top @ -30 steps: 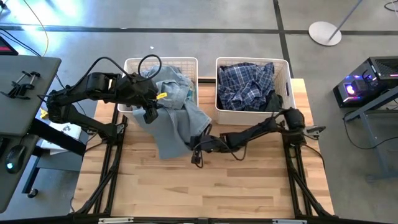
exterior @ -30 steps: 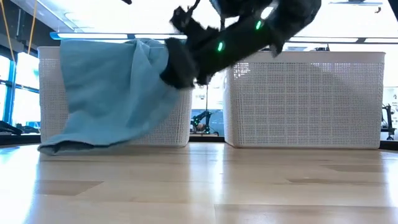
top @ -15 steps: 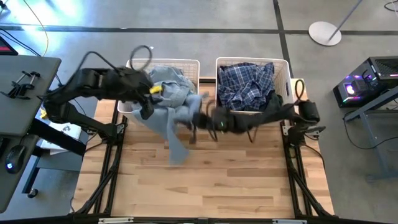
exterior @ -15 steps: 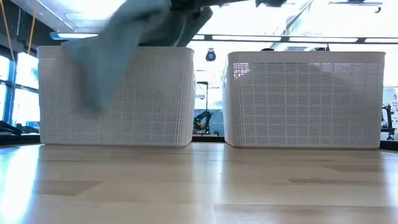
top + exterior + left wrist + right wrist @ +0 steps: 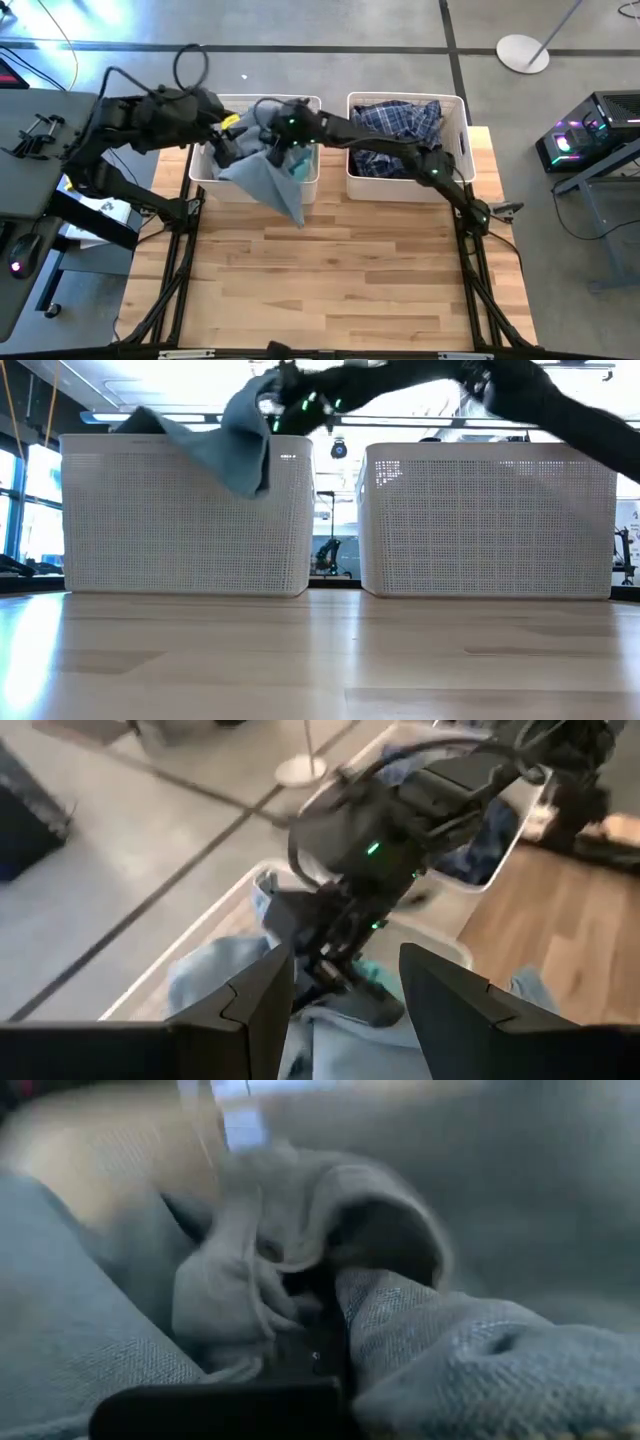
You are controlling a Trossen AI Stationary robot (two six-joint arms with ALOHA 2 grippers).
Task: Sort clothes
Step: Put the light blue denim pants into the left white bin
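Note:
A grey-blue denim garment (image 5: 268, 180) lies bunched in the left white basket (image 5: 203, 150). One flap of it hangs over the basket's near rim (image 5: 238, 450). My right gripper (image 5: 284, 132) reaches across from the right, stands above this basket and is shut on the denim. My left gripper (image 5: 228, 140) is over the same basket's left part. Its fingers are partly open (image 5: 345, 1010) just above the denim (image 5: 210, 980); whether they touch it I cannot tell. A teal garment (image 5: 299, 166) shows beside the denim. A navy-white plaid garment (image 5: 400, 135) fills the right basket (image 5: 463, 140). My right gripper pinches a bunched fold of the denim (image 5: 300, 1295) between its two fingers, several layers crumpled together. The fingers come from above the basket, slanting down from the table's right. The rest of the garment hangs slack below, with its flap (image 5: 285, 200) draped over the basket's near rim.
The two white slatted baskets (image 5: 150, 520) (image 5: 490, 520) stand side by side at the table's far edge. Bare wooden tabletop (image 5: 340, 270) lies in front of them. A desk with a mouse (image 5: 20, 245) stands to the left of the table.
My right gripper has risen from the table in front of the baskets and swung toward the far left, up over the left basket, taking the denim's lower part with it. The denim has been lifted off the table and now lies bunched over the basket. My left gripper has drawn slightly toward the far left.

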